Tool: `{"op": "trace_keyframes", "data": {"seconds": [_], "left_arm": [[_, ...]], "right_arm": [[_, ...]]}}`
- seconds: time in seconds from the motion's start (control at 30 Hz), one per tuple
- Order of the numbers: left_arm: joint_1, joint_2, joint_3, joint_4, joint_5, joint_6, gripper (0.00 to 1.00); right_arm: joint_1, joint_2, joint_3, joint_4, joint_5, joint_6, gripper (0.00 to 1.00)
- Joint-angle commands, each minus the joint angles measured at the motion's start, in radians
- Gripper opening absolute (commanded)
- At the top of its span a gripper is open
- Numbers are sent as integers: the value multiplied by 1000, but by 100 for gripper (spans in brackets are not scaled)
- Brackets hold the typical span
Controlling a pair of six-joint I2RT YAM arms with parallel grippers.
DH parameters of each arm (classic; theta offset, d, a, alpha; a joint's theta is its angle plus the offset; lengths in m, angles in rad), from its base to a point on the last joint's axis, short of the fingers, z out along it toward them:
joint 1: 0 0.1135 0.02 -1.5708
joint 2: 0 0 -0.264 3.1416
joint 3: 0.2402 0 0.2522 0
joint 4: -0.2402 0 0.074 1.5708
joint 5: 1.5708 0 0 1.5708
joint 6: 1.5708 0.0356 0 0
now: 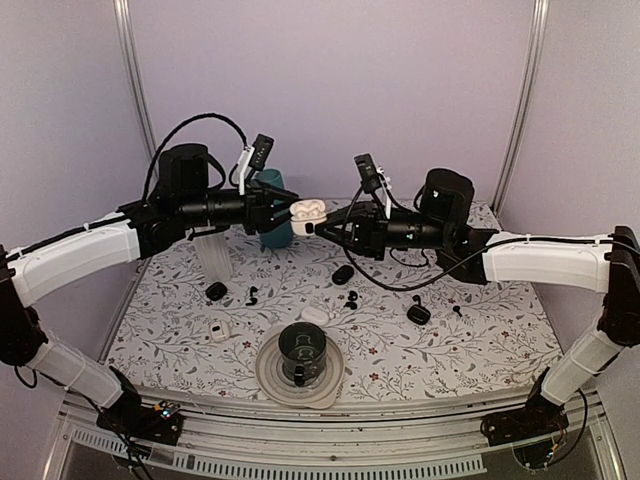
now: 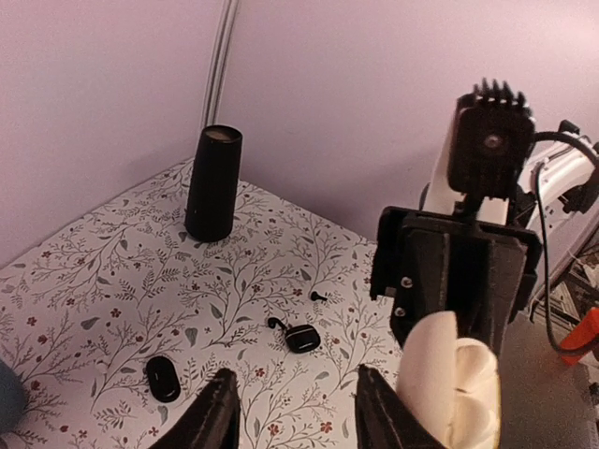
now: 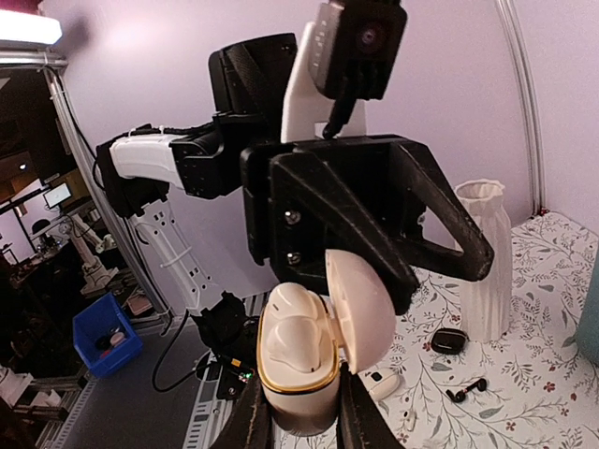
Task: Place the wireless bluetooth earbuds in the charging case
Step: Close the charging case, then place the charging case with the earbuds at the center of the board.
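The black earbuds (image 1: 350, 299) lie loose on the flowered counter (image 1: 480, 340) near its middle. A left earbud (image 1: 252, 295) and a right earbud (image 1: 457, 310) lie well apart to either side. None of them is in a case.

Above them, held up in the air, is a white charging case (image 1: 307, 211) with its lid tipped open. The right end effector (image 3: 301, 416) pinches its base between both fingers. Pale rounded shapes show inside the case, but I cannot tell what they are.

The left end effector (image 2: 295, 416) faces it, fingers spread, with the counter showing between them. It sits just beside the lid, and whether it touches I cannot tell.

Closed black cases (image 1: 342, 274) lie among the earbuds. A second white case (image 1: 315, 315) rests near a round dish (image 1: 268, 372) carrying a dark cup (image 1: 302, 350) at the near edge. A ribbed vase (image 1: 212, 255) and a teal cup (image 1: 275, 228) stand at the far left.
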Motion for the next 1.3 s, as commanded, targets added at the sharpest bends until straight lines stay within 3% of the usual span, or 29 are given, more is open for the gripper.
{"op": "trace_keyframes", "data": {"seconds": [0.0,0.27,0.47,0.77,0.9,1.27], "left_arm": [[-43,-33,24,51,60,61,43],[-52,-59,-5,75,64,74,44],[-43,-82,-50,106,-38,49,45],[-32,-118,-153,210,-69,-21,53],[-30,-129,-174,237,-59,-40,57],[-24,-172,-238,284,-78,-56,66]], "right_arm": [[-28,39,29,43,-39,103,4],[-49,24,3,42,-14,130,4],[-101,-14,-65,40,55,164,4],[-293,-84,-233,-21,146,258,4],[-412,-68,-284,-32,107,320,4],[-639,124,-235,-243,92,324,4]]}}
